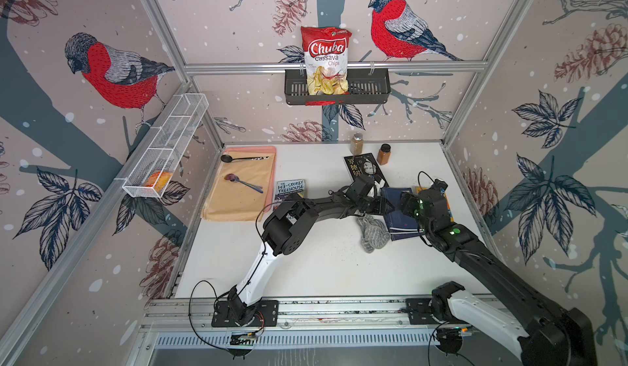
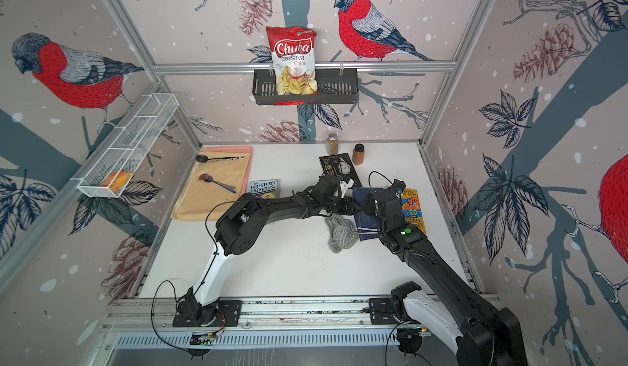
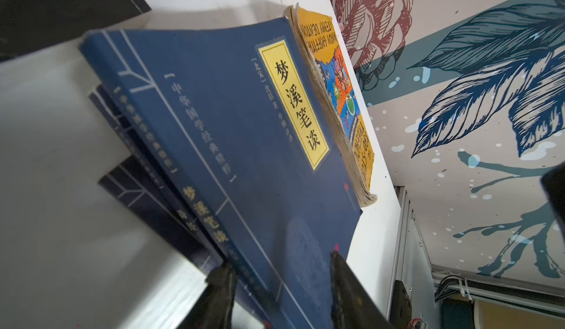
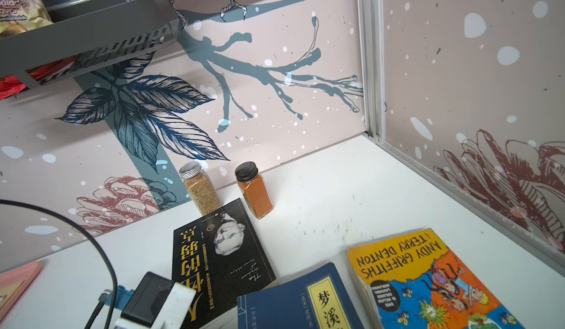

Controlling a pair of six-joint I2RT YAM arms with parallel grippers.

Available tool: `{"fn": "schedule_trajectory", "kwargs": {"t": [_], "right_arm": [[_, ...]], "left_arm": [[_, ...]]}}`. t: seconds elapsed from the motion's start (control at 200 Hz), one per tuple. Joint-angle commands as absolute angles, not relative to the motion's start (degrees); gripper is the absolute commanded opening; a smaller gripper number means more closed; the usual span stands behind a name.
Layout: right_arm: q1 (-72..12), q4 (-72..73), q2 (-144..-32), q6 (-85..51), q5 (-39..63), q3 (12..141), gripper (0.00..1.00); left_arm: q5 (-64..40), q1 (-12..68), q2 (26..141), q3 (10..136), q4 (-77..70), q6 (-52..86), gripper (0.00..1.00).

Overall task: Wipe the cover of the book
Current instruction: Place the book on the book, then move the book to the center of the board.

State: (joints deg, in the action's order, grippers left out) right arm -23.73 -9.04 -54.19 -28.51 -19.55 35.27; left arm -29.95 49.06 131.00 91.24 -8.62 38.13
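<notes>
Broadly, the white desk point(image 1: 323, 272) carries everything. A tan mat point(image 1: 238, 194) lies at its far left with two spoons point(image 1: 243, 182) on it. At least five books lie flat: a Treehouse book point(image 1: 290, 187) just beside the mat, a black book point(image 4: 220, 266) further back, an orange book point(image 4: 428, 281) toward the desk's right edge, and the blue book point(image 3: 244, 159), with at least one more under it, between the black and orange ones. The blue book lies cover up, close alongside the orange book, with its yellow title label on that side. A grey cloth point(image 1: 372, 233) lies crumpled on the desk at the blue book's left edge, touching it or nearly so, with no claw on it. Two spice jars point(image 4: 201, 190) stand upright just behind the black book, one silver-lidded and one black-lidded. The left claw point(image 3: 279, 263) sits low at the blue book's left edge, just beyond the cloth, with its fingers point(image 3: 345, 281) apart. The cover shows between them and they seem to clamp nothing, though the tips are blurred. The right claw point(image 1: 406, 202) hangs over the blue book, hidden under its own wrist in both top views, so I cannot tell whether it is apart or together.
</notes>
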Motion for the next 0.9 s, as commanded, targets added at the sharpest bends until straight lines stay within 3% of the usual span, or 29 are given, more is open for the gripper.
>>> {"fn": "schedule_trajectory", "kwargs": {"t": [0.0, 0.135, 0.3, 0.545, 0.896], "right_arm": [[-23.03, -7.29, -55.37, -27.58, -17.29, 35.91, 0.81], [-22.87, -6.04, -57.97, -27.13, -16.15, 36.47, 0.81], [-22.57, -2.21, -63.10, -25.16, -13.32, 38.60, 0.81], [-17.45, 4.43, -80.66, -18.45, -2.59, 47.56, 0.80], [-12.20, -8.70, -113.49, -12.93, 7.45, 77.68, 0.75]], "left_arm": [[-30.02, 49.18, 131.62, 92.90, -1.69, 33.05, 0.51], [-27.00, 48.04, 128.83, 89.24, 1.86, 29.41, 0.59], [-27.91, 44.26, 121.65, 79.77, -3.96, 29.20, 0.72], [-24.27, 38.17, 114.61, 73.22, -7.36, 29.32, 0.73], [-15.61, 36.52, 114.01, 72.44, -7.54, 29.50, 0.73]]}}
